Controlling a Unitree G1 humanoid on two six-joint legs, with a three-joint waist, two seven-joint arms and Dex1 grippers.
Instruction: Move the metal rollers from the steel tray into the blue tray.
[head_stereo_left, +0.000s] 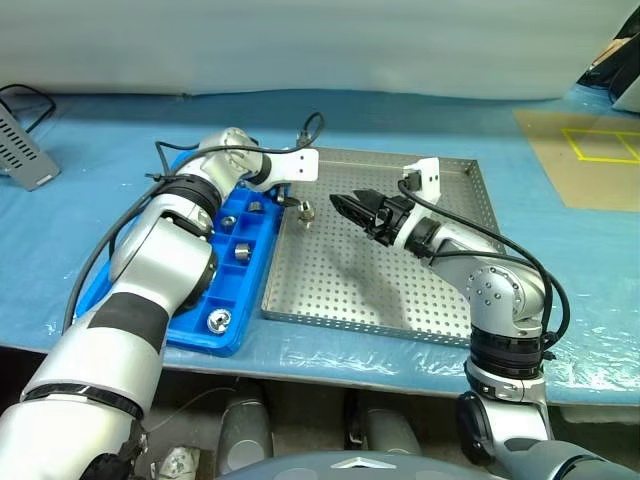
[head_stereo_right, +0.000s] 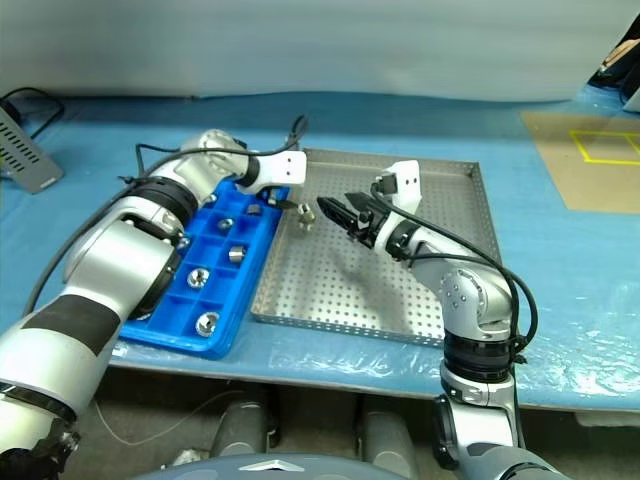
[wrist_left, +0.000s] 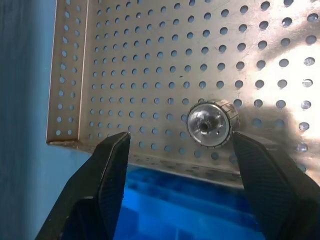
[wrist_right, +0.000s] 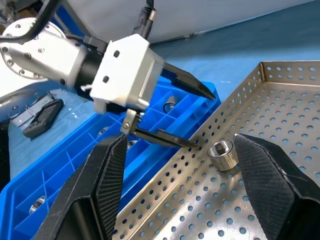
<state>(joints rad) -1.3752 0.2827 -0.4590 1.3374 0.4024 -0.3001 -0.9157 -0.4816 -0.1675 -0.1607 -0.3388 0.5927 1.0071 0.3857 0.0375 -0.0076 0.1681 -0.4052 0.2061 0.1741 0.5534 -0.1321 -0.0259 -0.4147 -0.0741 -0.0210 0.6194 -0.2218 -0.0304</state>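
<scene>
One knurled metal roller (head_stereo_left: 306, 212) with a central hole lay in the perforated steel tray (head_stereo_left: 440, 300), near its rim beside the blue tray (head_stereo_left: 232, 330). The blue plastic tray's square compartments held at least four more rollers. Both trays sat on a blue sheet over the table (head_stereo_left: 90, 230), a pale wall behind. The left gripper (wrist_right: 192, 115) hung just beside the roller, fingers apart, empty. The right gripper (head_stereo_left: 345, 203) was near, also parted, holding nothing.
</scene>
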